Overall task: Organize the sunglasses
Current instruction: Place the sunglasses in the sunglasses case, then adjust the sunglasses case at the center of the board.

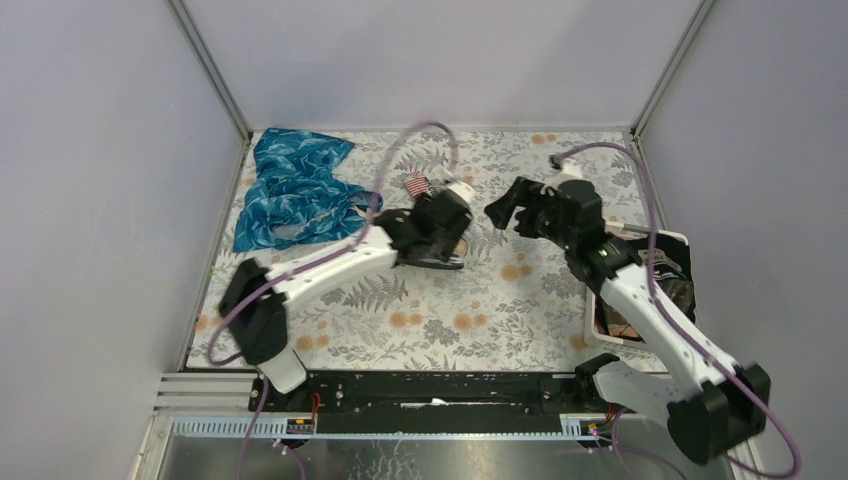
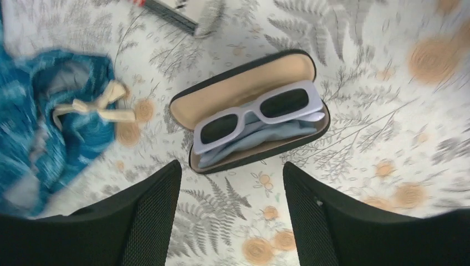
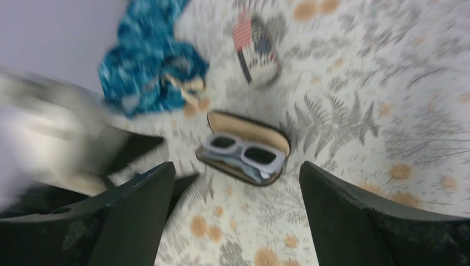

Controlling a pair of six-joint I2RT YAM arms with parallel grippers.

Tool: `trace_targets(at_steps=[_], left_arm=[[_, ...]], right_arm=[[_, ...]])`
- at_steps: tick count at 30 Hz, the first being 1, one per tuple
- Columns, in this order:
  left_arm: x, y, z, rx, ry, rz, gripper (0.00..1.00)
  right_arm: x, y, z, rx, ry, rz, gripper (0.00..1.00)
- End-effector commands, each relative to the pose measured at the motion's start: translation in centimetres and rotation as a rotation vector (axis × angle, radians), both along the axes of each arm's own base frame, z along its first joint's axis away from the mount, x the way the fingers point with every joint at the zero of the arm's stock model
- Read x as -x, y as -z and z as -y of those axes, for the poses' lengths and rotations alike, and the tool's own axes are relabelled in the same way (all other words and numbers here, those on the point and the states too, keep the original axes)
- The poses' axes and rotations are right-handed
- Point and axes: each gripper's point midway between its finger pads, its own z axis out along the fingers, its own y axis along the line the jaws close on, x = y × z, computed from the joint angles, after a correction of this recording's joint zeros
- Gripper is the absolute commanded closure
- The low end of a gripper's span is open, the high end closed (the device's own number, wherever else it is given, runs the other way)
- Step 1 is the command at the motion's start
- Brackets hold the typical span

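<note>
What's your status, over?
Left gripper jaws open, empty; right gripper same. White-framed rectangular dark-lensed sunglasses lying in open black tan-lined case. Nothing covering them.

Where everything sits

I see the sunglasses lying in the open case, on a cloth, in the middle of the table. A pouch lies just behind the case, crumpled fabric at the far left, a tray at the right edge.

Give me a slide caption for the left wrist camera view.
Open left gripper hovers above white rectangular-framed dark-lensed sunglasses resting on pale blue cloth inside an open black tan-lined case.
</note>
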Motion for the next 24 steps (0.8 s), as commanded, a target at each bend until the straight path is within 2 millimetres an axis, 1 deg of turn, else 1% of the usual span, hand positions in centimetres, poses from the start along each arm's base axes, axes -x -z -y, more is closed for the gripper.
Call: trace_targets(at_steps=[1, 2, 5, 7, 8, 10, 12, 13, 15, 17, 18, 19, 20, 24], left_arm=[[0.0, -7.3, -1.2, 0.632, -0.307, -0.032, 0.28], [1.0, -6.1, -2.2, 0.695, -0.336, -0.091, 0.28], [2.5, -4.9, -5.1, 0.874, -0.444, -0.154, 0.28], [3.7, -3.4, -6.7, 0.929, -0.521, -0.182, 0.28], [4.2, -2.6, -7.0, 0.949, -0.542, -0.206, 0.28], [5.3, -1.0, -7.3, 0.974, -0.578, -0.252, 0.28], [6.1, 0.2, -6.9, 0.999, -0.6, -0.311, 0.29], [6.4, 0.8, -6.9, 1.004, -0.622, -0.332, 0.29], [6.7, 1.9, -6.8, 1.017, -0.661, -0.369, 0.3], [6.9, 2.8, -6.5, 1.032, -0.69, -0.401, 0.3], [6.9, 3.2, -6.3, 1.04, -0.702, -0.416, 0.31], [6.9, 3.7, -6.2, 1.041, -0.715, -0.43, 0.31], [6.9, 4.0, -5.9, 1.049, -0.721, -0.447, 0.31], [6.6, 5.1, -5.0, 1.06, -0.69, -0.472, 0.32]], right_arm=[[2.8, 9.3, -3.8, 0.097, -0.317, -0.294, 0.1], [2.4, 9.7, -4.7, 0.082, -0.348, -0.306, 0.11], [0.7, 10.6, -6.5, 0.069, -0.388, -0.32, 0.11], [-1.0, 11.1, -7.3, 0.08, -0.381, -0.323, 0.11], [-1.7, 11.4, -7.7, 0.085, -0.379, -0.324, 0.11], [-3.4, 11.9, -8.3, 0.098, -0.363, -0.33, 0.11], [-5.0, 12.5, -8.6, 0.116, -0.342, -0.344, 0.11], [-5.9, 12.3, -8.9, 0.118, -0.334, -0.332, 0.11], [-7.2, 12.5, -9.4, 0.12, -0.329, -0.325, 0.11], [-8.3, 13.1, -10.2, 0.111, -0.342, -0.325, 0.11], [-8.7, 13.5, -10.7, 0.107, -0.353, -0.333, 0.11], [-8.9, 14.6, -11.1, 0.106, -0.365, -0.358, 0.11], [-9.3, 15.1, -11.5, 0.116, -0.39, -0.354, 0.11], [-9.3, 16.0, -13.2, 0.074, -0.488, -0.373, 0.12]])
